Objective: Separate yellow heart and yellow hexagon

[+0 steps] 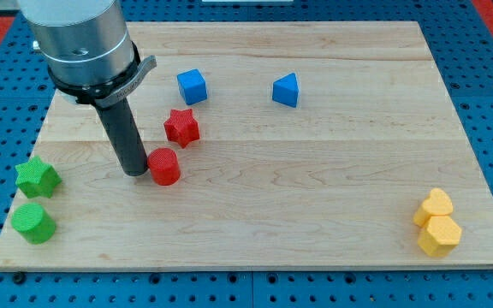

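Note:
The yellow heart (435, 206) and the yellow hexagon (440, 235) sit touching each other at the view's lower right, heart just above hexagon. My tip (136, 172) is far to their left, on the board's left half. It stands right beside the red cylinder (164, 166), touching or nearly touching its left side.
A red star (181, 127) lies just above the red cylinder. A blue cube (192, 86) and a blue block (286, 90) lie near the top. A green star (37, 177) and green cylinder (33, 222) sit at the left edge of the wooden board (315, 197).

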You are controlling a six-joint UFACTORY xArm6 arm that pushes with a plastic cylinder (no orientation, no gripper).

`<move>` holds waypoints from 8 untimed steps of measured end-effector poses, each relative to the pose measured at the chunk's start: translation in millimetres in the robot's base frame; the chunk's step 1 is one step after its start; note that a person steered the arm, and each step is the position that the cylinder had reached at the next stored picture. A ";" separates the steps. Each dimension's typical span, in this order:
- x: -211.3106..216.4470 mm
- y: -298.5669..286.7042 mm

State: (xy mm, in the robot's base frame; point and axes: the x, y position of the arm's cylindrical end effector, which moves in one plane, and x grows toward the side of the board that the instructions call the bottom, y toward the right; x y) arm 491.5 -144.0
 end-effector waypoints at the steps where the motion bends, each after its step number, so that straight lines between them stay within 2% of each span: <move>1: 0.0 4.1; 3: 0.4 31.6; 4: 59.0 42.6; 5: 106.0 118.1; 6: 127.1 170.8; 7: 127.4 222.1; 8: 127.0 305.9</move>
State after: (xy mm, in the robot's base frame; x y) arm 618.5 161.9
